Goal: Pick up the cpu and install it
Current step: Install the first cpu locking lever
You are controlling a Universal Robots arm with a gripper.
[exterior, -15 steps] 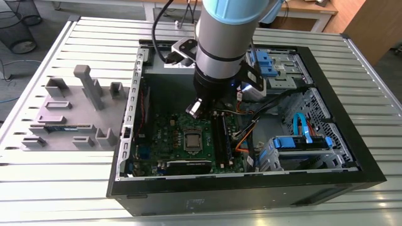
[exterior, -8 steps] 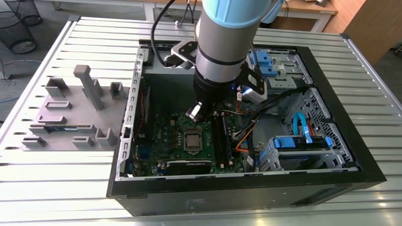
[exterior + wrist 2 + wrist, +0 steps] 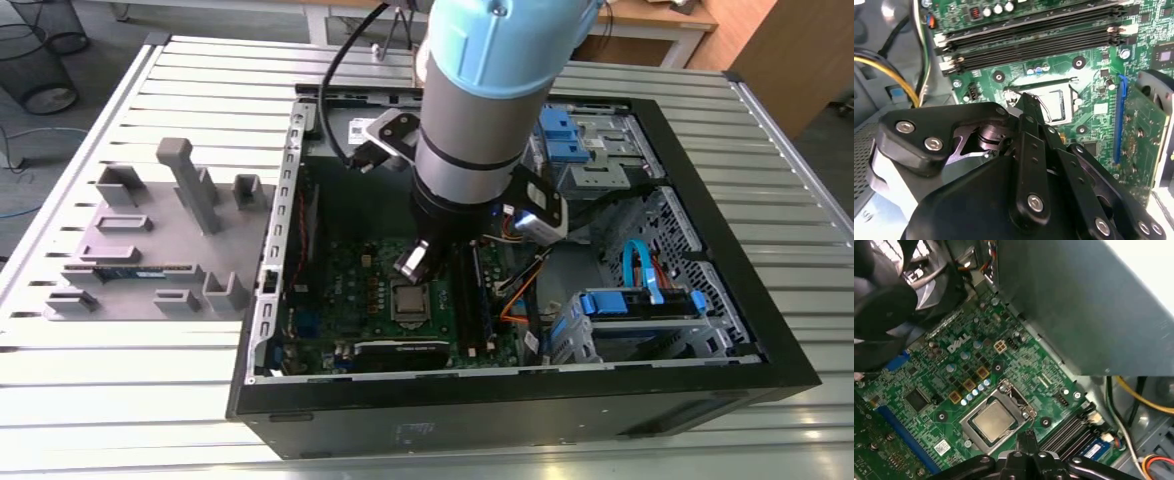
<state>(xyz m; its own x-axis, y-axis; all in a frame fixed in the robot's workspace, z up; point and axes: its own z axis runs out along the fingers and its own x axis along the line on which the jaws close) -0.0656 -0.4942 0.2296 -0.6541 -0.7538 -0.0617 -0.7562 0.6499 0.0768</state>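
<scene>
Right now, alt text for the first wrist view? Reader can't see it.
A silver-topped cpu sits in its metal-framed socket on a green motherboard, seen from the arm's wrist inside an open computer case. The black gripper hangs close beside the socket, with dark memory slots and yellow cables nearby and a grey case wall behind.

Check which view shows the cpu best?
The first wrist view: the cpu lies in the socket on the motherboard, its whole silver top unobstructed. In the second wrist view the gripper hides part of it. In the exterior view it is a small pale square below the arm.
</scene>
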